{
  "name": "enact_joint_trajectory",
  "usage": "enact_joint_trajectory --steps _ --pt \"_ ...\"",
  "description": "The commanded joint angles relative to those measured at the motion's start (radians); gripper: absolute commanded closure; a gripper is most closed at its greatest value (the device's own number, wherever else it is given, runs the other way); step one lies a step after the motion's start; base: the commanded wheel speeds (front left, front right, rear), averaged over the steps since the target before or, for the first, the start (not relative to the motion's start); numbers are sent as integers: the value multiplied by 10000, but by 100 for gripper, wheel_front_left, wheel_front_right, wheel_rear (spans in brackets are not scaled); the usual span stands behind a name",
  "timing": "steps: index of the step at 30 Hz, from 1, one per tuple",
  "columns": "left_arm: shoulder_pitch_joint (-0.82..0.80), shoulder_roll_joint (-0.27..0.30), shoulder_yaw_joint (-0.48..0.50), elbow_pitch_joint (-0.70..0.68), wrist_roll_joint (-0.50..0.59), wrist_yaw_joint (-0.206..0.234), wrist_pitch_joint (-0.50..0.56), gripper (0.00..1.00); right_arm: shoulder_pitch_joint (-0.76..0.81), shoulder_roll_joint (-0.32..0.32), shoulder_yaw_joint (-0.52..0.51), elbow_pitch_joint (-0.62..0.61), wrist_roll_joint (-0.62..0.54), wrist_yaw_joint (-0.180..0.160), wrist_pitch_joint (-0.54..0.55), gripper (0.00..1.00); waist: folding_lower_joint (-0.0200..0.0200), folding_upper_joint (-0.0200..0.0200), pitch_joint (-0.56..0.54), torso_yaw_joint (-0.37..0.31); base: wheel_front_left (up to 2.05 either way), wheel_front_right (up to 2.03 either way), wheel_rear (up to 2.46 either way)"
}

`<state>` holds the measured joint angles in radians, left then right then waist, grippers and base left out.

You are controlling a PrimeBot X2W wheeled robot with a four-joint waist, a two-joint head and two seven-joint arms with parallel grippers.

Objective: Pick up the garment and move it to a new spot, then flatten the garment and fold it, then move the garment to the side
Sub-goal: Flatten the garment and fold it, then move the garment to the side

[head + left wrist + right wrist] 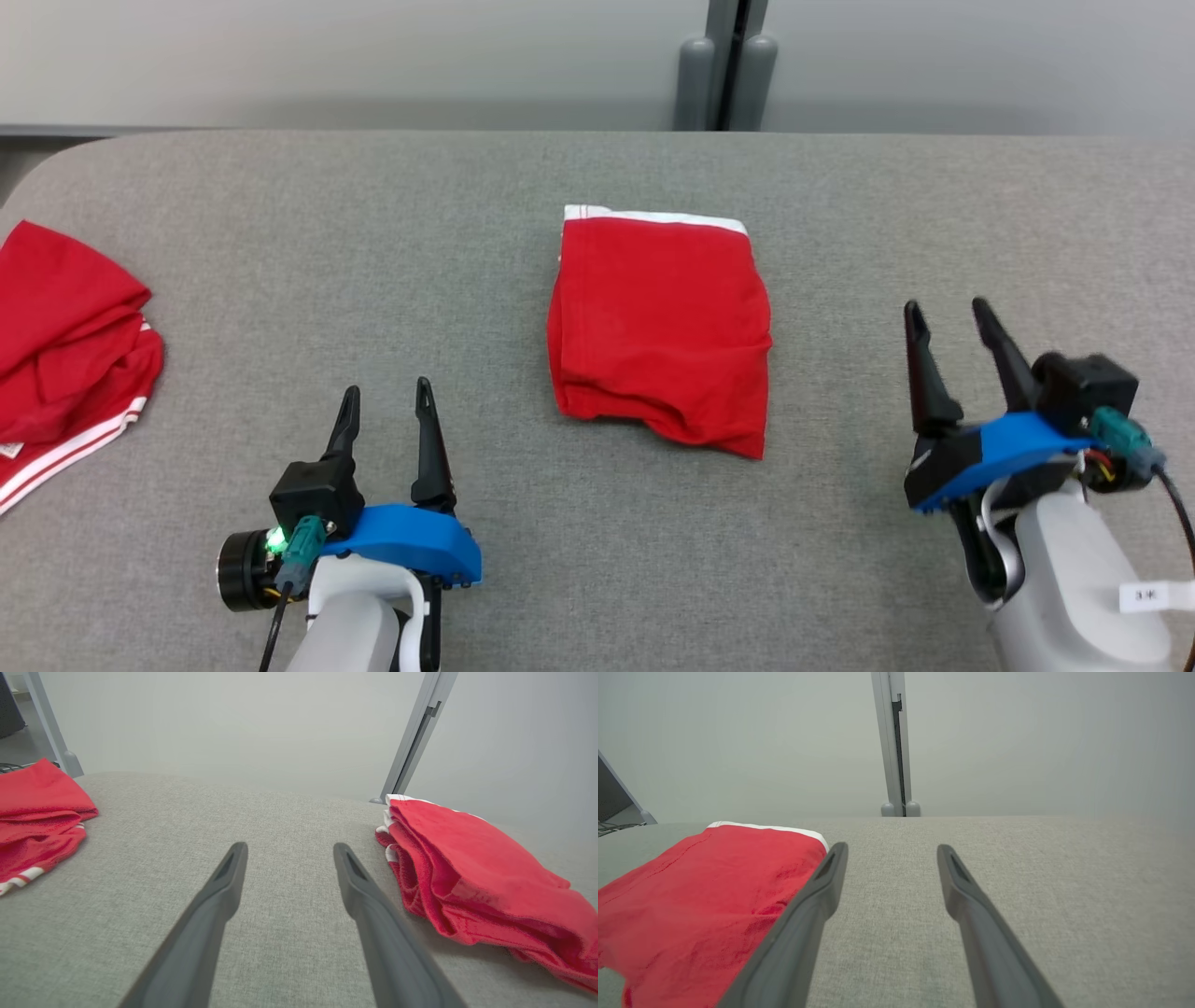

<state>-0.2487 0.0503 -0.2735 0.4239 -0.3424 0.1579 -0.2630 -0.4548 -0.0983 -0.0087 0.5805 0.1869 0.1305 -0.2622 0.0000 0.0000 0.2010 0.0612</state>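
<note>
At the centre of the bench (pixel 280 233), the folded garment (pixel 661 327) looks soft, floppy; pinch its near edge. The left pincer (pixel 387 385) and right pincer (pixel 945 304) gape empty.

garment (pixel 661 327) lies on table (pixel 373 233) centre, second garment (pixel 65 345) far left.

I see garment (pixel 661 327): red, white band along its far edge | state: folded into a rough rectangle, near edge rumpled and layered | pose: flat on the grey counter (pixel 373 233) | place: between left tool (pixel 387 386) and right tool (pixel 946 306), mostly beyond their tips, touching neither
</note>
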Motion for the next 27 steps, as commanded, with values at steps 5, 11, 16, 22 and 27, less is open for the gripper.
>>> enact_joint_trajectory --steps 5,11,16,22,27 --pt "398 5 299 65 283 -86 -27 0 786 257 -370 -136 -430 3 -36 0 0 0 -363 -299 0 0 0" --pt "873 5 602 146 454 -231 -26 0 1453 434 -260 -80 -660 3 -36 0 0 0 -807 -504 0 0 0" --pt "1359 1 746 98 548 -292 -27 0 1893 466 -184 -23 -715 3 -36 0 0 0 -1217 -595 0 0 0" --pt "1848 -1 864 168 636 -433 -26 0 2336 464 19 37 -300 3 -36 0 0 0 -1651 -656 0 0 0" --pt "2063 -1 921 110 649 -500 -27 0 2578 465 196 121 -149 3 -37 0 0 0 -1784 -672 0 0 0"
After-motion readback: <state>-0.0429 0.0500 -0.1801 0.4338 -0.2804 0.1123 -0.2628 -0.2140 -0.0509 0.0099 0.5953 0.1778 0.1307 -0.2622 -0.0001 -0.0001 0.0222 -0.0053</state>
